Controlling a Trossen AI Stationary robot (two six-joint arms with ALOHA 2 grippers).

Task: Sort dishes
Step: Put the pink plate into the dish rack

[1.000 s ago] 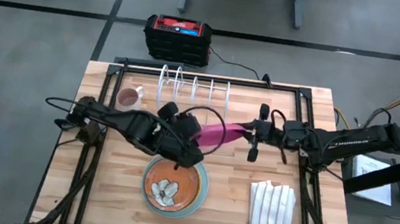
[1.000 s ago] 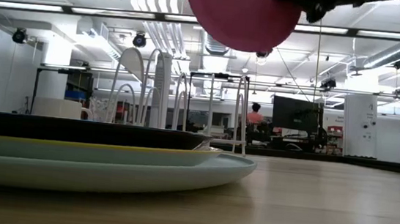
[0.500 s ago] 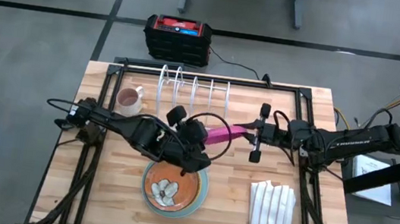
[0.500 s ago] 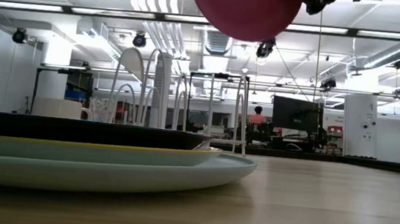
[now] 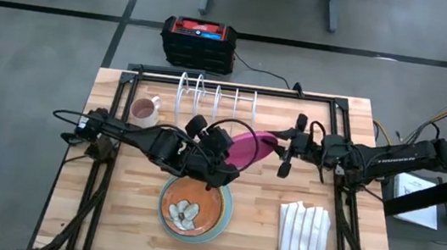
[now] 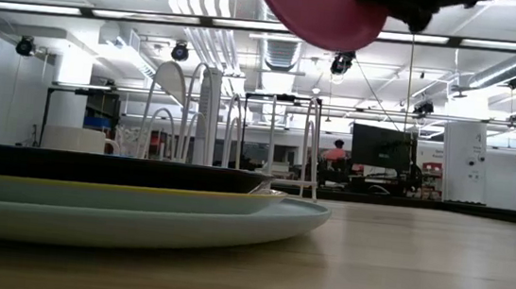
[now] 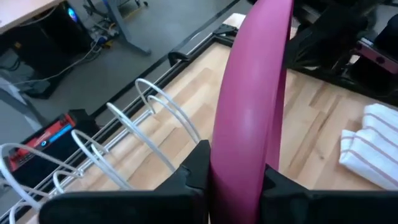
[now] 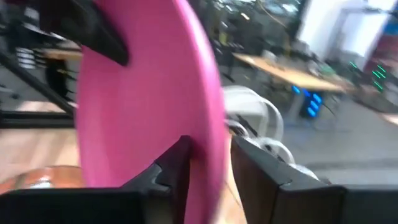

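Observation:
The magenta-pink plate (image 5: 251, 147) hangs in the air over the middle of the table, between the wire rack (image 5: 214, 98) and the stack; it also shows in the low view (image 6: 319, 6). My left gripper (image 5: 227, 153) is shut on its left rim and my right gripper (image 5: 279, 145) is opening at its right rim. The orange-brown plate with white marks (image 5: 189, 209) lies on top of the yellow plate (image 6: 139, 193), and that lies on the teal-blue plate (image 5: 223, 215), flat on the table near its front edge. My left gripper pinches the pink plate's rim (image 7: 239, 168) between its two fingers, one finger on each face. The fingers come slanting down from the table's left. The plate stands tilted on edge, lifted clear of the table. My right gripper is letting go, with the opposite rim of the pink plate (image 8: 205, 146) between its two fingers, one finger on each face. The fingers come about level from the table's right. The plate is clear of the table and of the rack.
A white wire dish rack stands at the table's far edge. A white mug (image 5: 144, 111) stands at the far left. A white striped folded cloth (image 5: 304, 236) lies at the near right. A red and black box (image 5: 199, 41) sits on the floor beyond the table.
My left gripper has closed on the pink plate, and my right gripper has begun to open. The plate has gone up a little and has tipped, so that more of its face shows from above. My right gripper has gone slightly toward the far edge.

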